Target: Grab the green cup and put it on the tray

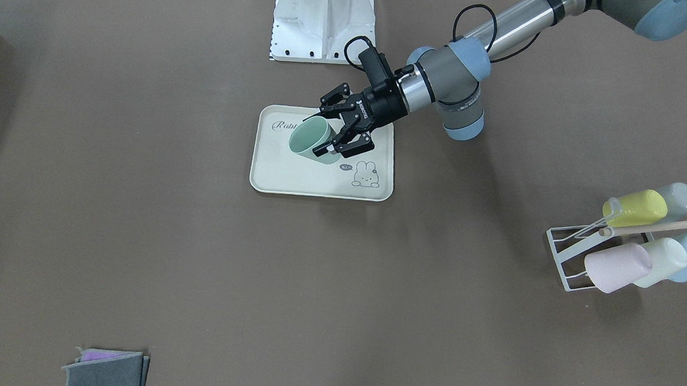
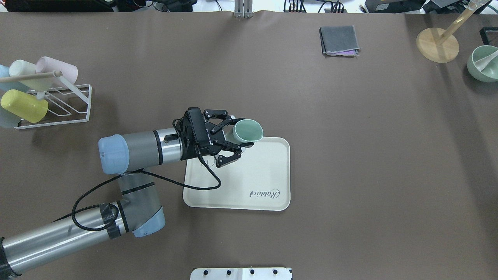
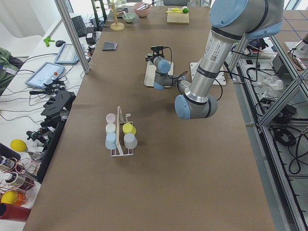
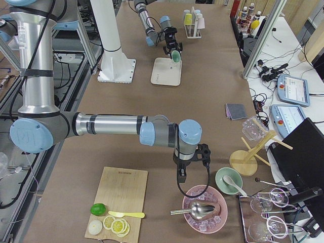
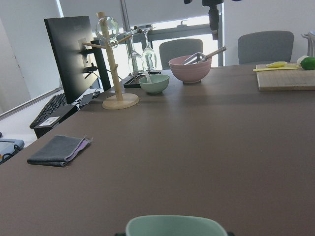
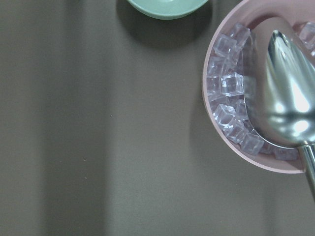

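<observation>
The green cup (image 1: 310, 140) (image 2: 248, 130) is tilted on its side between the fingers of my left gripper (image 1: 322, 135) (image 2: 241, 133), which is shut on it. It hangs just over the far left corner of the cream tray (image 1: 296, 181) (image 2: 264, 175), mouth pointing away from the wrist. Only the cup's rim (image 5: 172, 225) shows at the bottom of the left wrist view. My right gripper (image 4: 191, 161) shows only in the exterior right view, far from the tray and above a pink bowl (image 4: 205, 207); it is open.
A white wire rack (image 2: 70, 105) (image 1: 566, 260) with several pastel cups stands on the robot's left. A folded grey cloth (image 2: 338, 41), a wooden stand (image 2: 437, 44) and a green bowl (image 2: 484, 64) sit at the far right. The pink bowl (image 6: 216, 64) holds ice and a spoon.
</observation>
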Controlling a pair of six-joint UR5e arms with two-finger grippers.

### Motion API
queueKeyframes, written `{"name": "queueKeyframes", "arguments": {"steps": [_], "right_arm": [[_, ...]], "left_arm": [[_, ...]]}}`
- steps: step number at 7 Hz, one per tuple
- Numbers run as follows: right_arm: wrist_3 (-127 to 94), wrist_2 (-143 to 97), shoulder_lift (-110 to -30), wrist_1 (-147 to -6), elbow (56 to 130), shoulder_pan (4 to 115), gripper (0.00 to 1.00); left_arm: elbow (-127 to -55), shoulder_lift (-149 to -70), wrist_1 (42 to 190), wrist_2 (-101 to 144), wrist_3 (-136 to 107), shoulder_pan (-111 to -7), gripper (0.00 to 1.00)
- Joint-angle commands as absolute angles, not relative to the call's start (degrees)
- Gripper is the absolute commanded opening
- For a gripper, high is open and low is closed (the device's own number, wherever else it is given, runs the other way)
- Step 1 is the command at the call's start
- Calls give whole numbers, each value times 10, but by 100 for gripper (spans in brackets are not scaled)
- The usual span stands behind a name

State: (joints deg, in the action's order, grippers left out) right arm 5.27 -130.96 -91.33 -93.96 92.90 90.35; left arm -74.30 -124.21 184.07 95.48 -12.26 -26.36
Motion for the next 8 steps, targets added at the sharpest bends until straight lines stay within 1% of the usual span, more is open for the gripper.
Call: {"name": "queueKeyframes", "arguments": {"steps": [1,2,6,8], "right_arm": [[53,-1310,-917,-940,930,904,100],[52,-1310,-917,-940,930,904,100],[52,-1310,-917,-939,930,904,100],[52,-1310,-917,-939,931,904,100]], "left_arm": [[-673,-1254,1914,950,-143,-263,57],[-655,-1260,1934,947,-142,-255,57],[-649,-1258,1937,935,-135,-214,58],[-647,-1260,1934,935,-134,-213,59]]}}
